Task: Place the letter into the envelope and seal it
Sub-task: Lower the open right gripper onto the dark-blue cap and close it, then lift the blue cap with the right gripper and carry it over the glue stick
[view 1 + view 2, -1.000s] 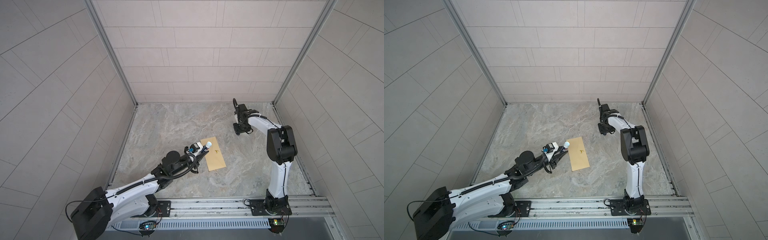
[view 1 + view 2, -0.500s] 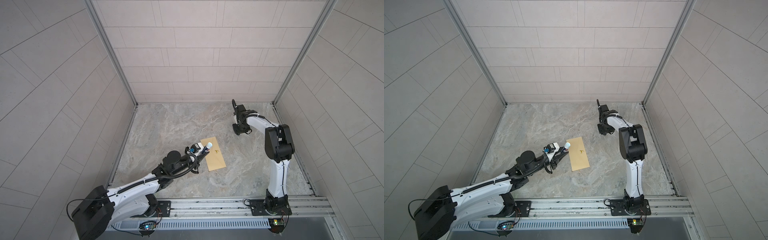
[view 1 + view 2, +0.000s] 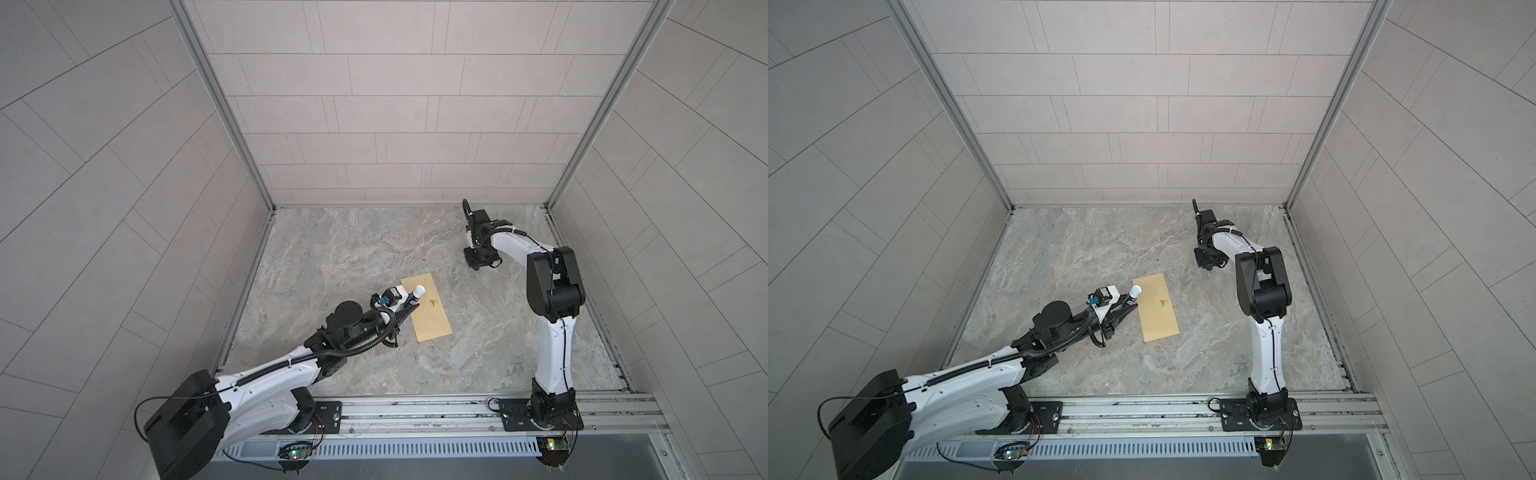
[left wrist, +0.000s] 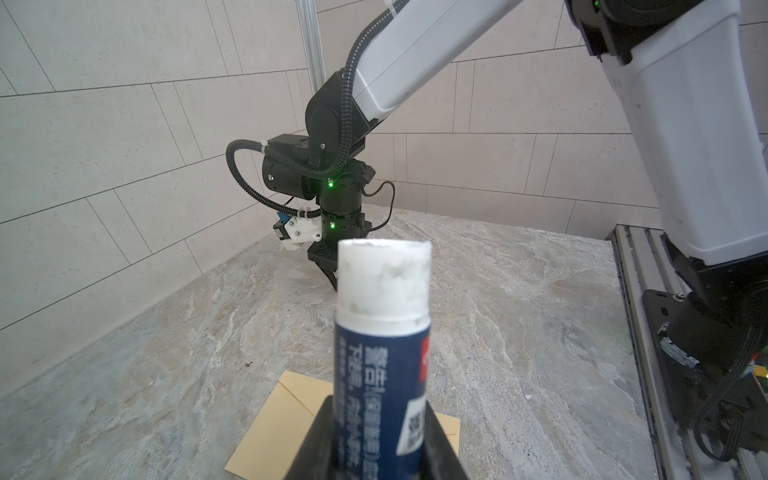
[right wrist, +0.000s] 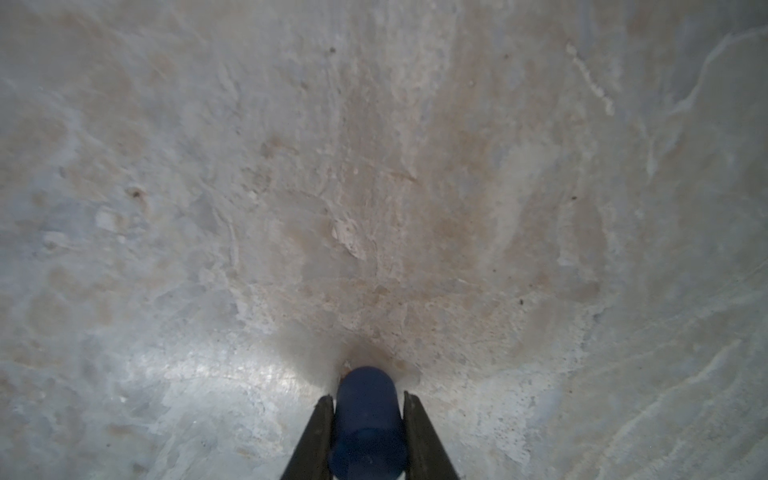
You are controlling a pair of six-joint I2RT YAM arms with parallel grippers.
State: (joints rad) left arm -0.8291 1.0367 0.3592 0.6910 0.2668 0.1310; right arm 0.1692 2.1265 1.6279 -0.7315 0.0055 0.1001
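The yellow-tan envelope lies flat on the marble table, near the middle. The letter is hidden from every view. My left gripper is shut on a blue glue stick. Its bare white tip points up over the envelope's left edge. My right gripper points straight down at the table at the back right. It is shut on a small dark blue cap that sits against the marble.
Tiled walls close in the table on three sides. A metal rail carries both arm bases along the front edge. The right arm's black elbow rises above the table's right side.
The right arm has shifted slightly to the left near the back right. The left arm, the glue stick and the envelope have not moved.
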